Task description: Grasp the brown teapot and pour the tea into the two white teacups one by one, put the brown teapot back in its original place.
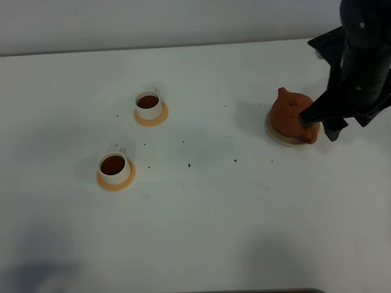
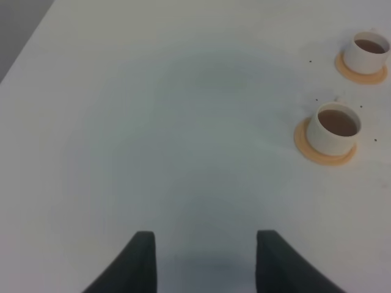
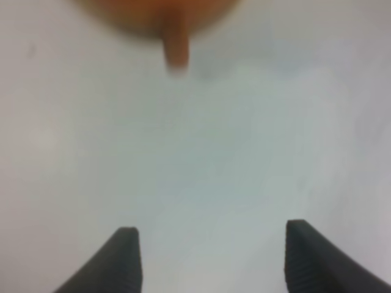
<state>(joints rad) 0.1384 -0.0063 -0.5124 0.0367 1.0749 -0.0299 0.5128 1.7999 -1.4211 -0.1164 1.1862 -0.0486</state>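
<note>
Both small white teacups point(image 1: 131, 136) left of the squat reddish-brown clay teapot point(image 1: 293, 115) hold tea, and it sits on its pale beige disc point(image 1: 276, 135). Your right claw point(image 3: 211, 256) is spread, empty; just retreat it.

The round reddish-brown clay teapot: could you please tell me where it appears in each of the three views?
Exterior high: the round reddish-brown clay teapot sits at right on the pale beige disc, below the right arm.
Left wrist: not in it.
Right wrist: blurred, cut off by the picture's edge.
Shared landmark: white table.
</note>
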